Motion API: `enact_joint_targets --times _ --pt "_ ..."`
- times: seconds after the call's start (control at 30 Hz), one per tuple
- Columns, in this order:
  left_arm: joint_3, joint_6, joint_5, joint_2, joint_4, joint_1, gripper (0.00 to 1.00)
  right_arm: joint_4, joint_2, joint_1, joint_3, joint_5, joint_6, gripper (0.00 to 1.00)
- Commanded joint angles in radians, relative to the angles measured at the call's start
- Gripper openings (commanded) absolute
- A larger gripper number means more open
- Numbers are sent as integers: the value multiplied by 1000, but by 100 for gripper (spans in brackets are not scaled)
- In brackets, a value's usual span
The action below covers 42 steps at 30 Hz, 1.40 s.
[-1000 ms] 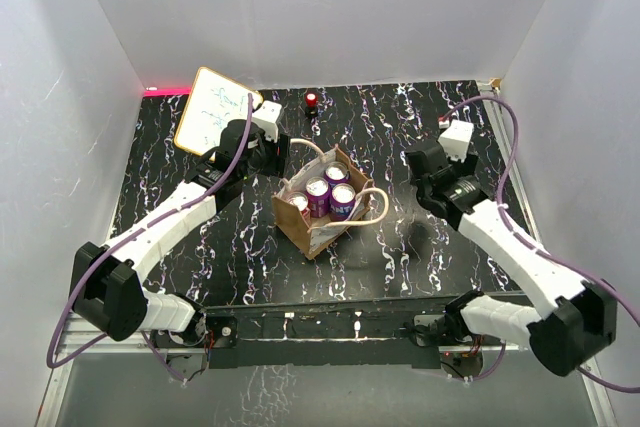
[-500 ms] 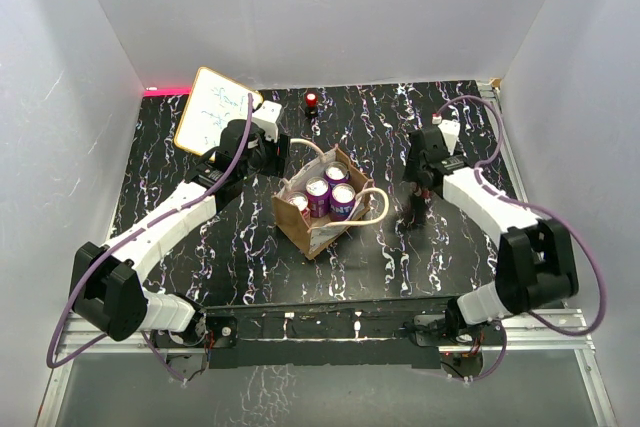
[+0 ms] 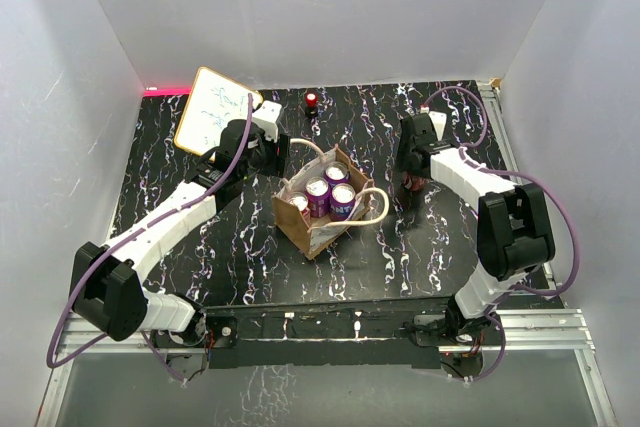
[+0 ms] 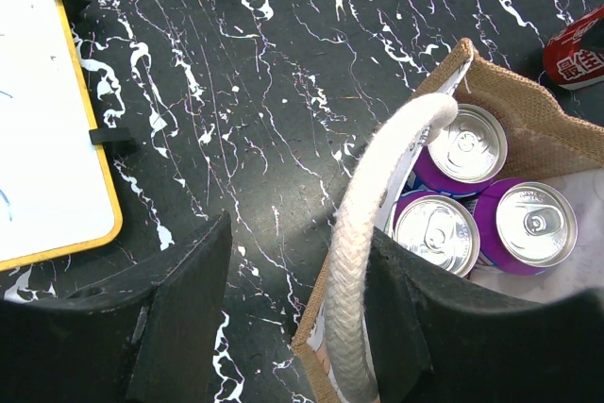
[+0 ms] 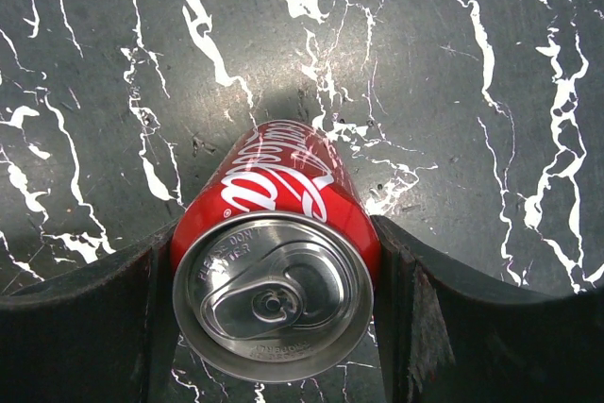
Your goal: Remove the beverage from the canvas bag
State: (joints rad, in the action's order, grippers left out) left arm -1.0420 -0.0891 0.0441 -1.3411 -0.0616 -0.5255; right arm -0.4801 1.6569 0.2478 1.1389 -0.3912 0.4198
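Drink: the red can (image 5: 274,271) is out of the bag (image 3: 322,235), just to its right, on or just over the worktop (image 5: 491,63); I cannot tell which.
Which way it points: straight up, lid on top.
Right pincer (image 5: 274,233): clenched on the red can's sides.
Left pincer (image 4: 300,233): fingers part open, with the bag's rope handle (image 4: 363,224) between them.
In the bag: three purple cans (image 4: 533,224) and a reddish one.
Nearer arm: the right one.
Words: "Coca-Cola" on the side, "PLEASE DON'T" on the lid.

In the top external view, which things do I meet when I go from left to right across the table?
whiteboard → canvas bag → right gripper holding the red cola can
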Motion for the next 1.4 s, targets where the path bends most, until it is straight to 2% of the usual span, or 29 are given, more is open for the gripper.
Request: enact_joint_targets --times 0.0,0.07,0.3,0.5,0.73,1.0,1.17,1.23,1.37 --pt "-42 3 5 12 -6 -2 53 84 3 -2 48 -11 -1 25" --pt "-41 3 4 13 -6 -2 53 86 10 -1 41 -9 2 30" --pt "-41 2 5 10 -7 -1 53 56 26 -3 59 8 3 62" --pt "-43 1 -1 6 -7 -1 53 47 -23 -4 62 15 -3 98" --pt "-46 -4 -11 2 -9 -1 53 -9 -143 -5 21 49 -4 100" --pt "-47 -13 -29 4 -6 -2 53 -22 -423 -4 -229 171 28 99" --pt "-55 -18 -38 -2 -12 -1 53 -77 -554 -5 -231 269 -19 99" --pt "-51 -17 -37 2 -11 -2 53 -87 -592 -3 -195 350 -48 99" --pt "-49 -18 -36 4 -7 -1 53 -61 -619 -1 -99 616 -118 99"
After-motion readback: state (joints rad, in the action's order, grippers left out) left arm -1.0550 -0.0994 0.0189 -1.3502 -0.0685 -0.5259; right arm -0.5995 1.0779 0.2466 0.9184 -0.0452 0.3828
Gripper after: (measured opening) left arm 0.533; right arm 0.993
